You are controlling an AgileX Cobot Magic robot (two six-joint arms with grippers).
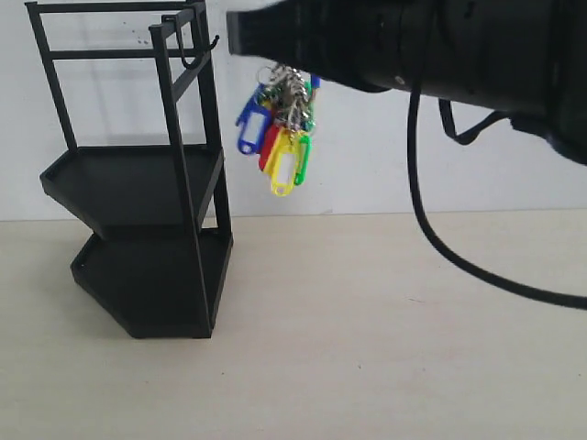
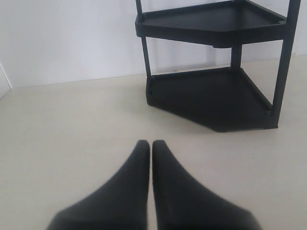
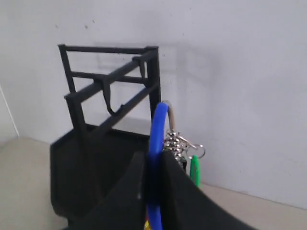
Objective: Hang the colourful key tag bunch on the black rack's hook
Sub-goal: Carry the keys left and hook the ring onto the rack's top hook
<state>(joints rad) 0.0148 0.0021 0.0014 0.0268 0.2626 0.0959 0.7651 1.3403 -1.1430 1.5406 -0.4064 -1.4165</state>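
Observation:
The colourful key tag bunch (image 1: 280, 128) hangs in the air to the right of the black rack (image 1: 138, 183), just below its top. My right gripper (image 3: 152, 160) is shut on the bunch's blue-sleeved wire loop (image 3: 157, 129), with metal rings and a green tag (image 3: 194, 170) hanging beside it. In the exterior view the right gripper (image 1: 246, 35) reaches in from the right, level with the hook (image 1: 194, 62). The hook (image 3: 111, 103) lies ahead of the loop, apart from it. My left gripper (image 2: 151, 143) is shut and empty, well above the table, facing the rack's lower tray (image 2: 206, 96).
A white wall stands close behind the rack. The right arm's black cable (image 1: 431, 229) droops toward the beige tabletop (image 1: 367, 348). The rack's upper tray (image 1: 128, 174) and top rails (image 1: 110, 53) jut out left of the hook.

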